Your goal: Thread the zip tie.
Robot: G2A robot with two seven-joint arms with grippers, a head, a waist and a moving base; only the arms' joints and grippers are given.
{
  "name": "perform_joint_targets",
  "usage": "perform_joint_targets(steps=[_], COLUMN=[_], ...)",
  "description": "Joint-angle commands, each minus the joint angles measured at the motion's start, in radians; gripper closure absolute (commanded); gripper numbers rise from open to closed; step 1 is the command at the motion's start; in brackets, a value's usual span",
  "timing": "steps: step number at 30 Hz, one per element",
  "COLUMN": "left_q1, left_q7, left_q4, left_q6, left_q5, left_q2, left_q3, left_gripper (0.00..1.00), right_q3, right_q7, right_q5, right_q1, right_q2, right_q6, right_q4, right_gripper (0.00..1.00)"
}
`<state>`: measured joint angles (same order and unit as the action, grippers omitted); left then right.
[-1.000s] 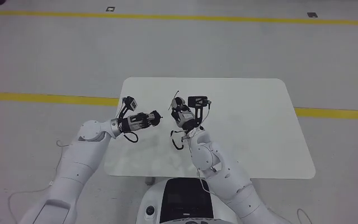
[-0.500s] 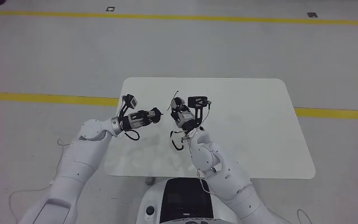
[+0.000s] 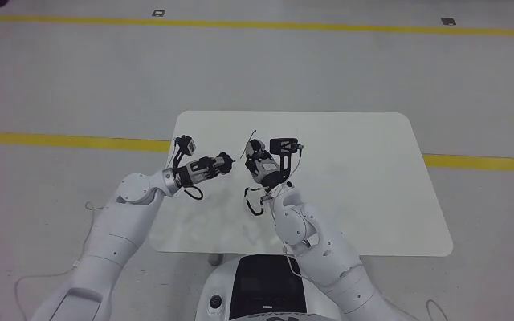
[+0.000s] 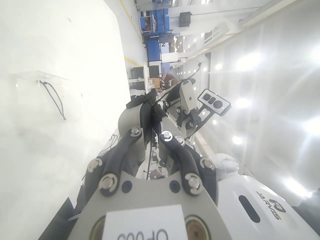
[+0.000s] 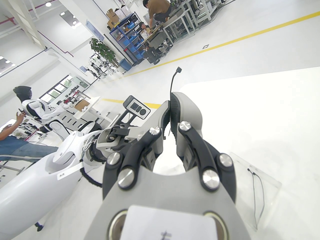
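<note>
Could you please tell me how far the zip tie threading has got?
Done: the right pincer is shut on the zip tie, its head sticking up free. In hand: the left pincer is beside it above the table, close but apart. Left: no loop is visible, so the tail has yet to go through the head. A second tie lies in a clear tray.

surface: white table [image 3: 361, 184] with rounded corners | on it: clear flat plate [image 5: 271, 186], lying flat near the table's edge | on plate: thin black zip tie [image 5: 257, 193], bent into a loose loop
</note>
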<state>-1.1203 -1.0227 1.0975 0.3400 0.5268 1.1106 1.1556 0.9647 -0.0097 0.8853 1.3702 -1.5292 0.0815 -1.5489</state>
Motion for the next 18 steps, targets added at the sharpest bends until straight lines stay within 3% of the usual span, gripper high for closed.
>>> perform_joint_targets(steps=[1,18], left_q1=[0.0,-0.005], left_q7=[0.008,0.022], left_q4=[0.0,0.004], left_q6=[0.0,-0.002], left_q5=[-0.006,-0.011], left_q2=[0.002,0.011], left_q3=[0.0,0.0], left_gripper=[1.0,1.0], right_q3=[0.0,0.0], right_q7=[0.0,0.0], right_q5=[0.0,0.0], right_q1=[0.0,0.0], right_q2=[0.0,0.0], right_q6=[0.0,0.0], right_q4=[0.0,0.0], right_gripper=[1.0,1.0])
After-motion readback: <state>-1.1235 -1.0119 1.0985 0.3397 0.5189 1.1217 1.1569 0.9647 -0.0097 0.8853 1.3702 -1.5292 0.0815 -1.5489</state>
